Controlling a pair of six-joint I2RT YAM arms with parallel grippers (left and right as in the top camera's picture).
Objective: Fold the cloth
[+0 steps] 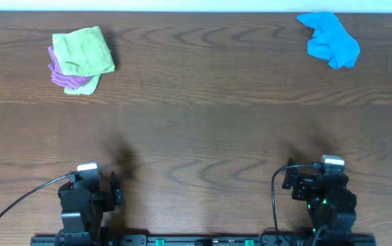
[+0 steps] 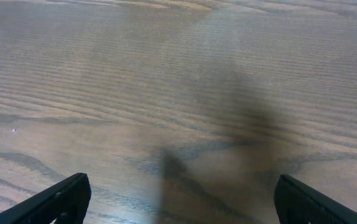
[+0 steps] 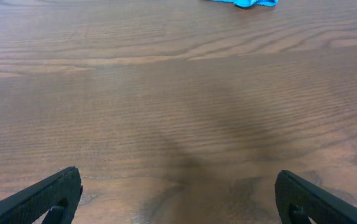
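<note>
Dark wood-grain bench [image 1: 196,137]. Far-left corner: small pile, folded pale green cloth [image 1: 83,49] on top of a purple cloth [image 1: 63,75], which sits on the bench. Far-right corner: crumpled bright blue cloth [image 1: 330,39], well apart from the pile.

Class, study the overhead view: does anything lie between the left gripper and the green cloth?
Nothing visible does. Only bare table separates the left gripper from the green cloth, which rests on a purple cloth at the far left. The blue cloth lies far right, aside.
</note>
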